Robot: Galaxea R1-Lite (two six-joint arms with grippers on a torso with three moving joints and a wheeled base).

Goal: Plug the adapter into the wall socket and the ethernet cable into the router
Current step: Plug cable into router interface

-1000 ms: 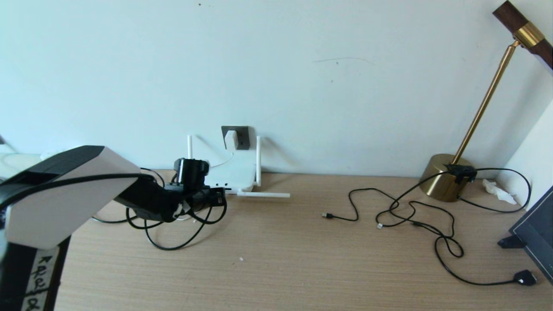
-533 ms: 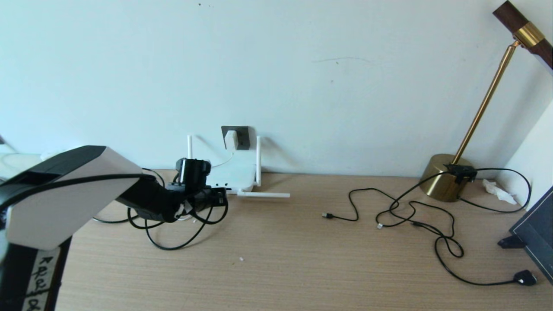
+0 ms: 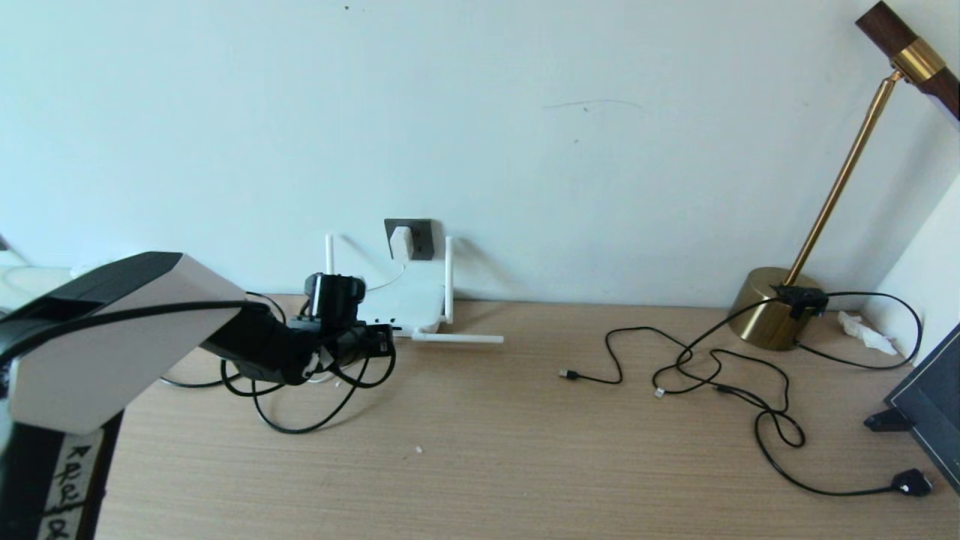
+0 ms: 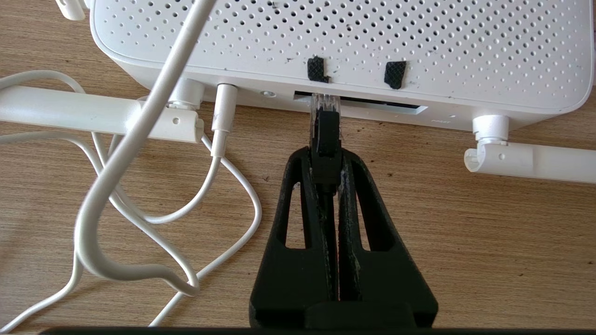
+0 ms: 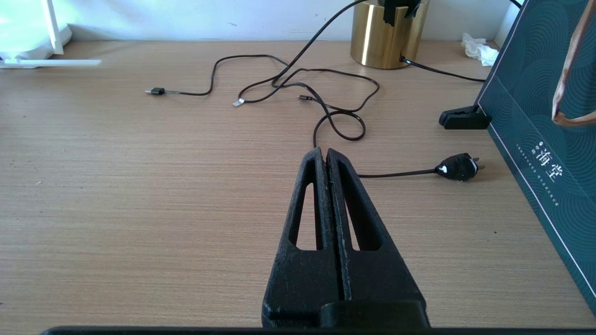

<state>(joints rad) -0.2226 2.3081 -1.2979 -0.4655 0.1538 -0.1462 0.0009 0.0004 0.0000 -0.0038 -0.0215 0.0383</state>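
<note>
Wooden desk (image 3: 525, 450) against a pale wall, with our left arm working at the router (image 3: 409, 304).

Taking the router as landmark: the wall socket (image 3: 417, 238) sits just above it, the adapter (image 3: 400, 241) already seated there. At its port edge, our left gripper (image 4: 326, 156) is clamped on the ethernet cable (image 4: 326, 135), clear tip touching a port slot. We judge the plug light and rigid with a fragile clip, best held by its black body. Well right of the router, our right gripper (image 5: 327, 156) rests pinched together, holding nothing.
</note>
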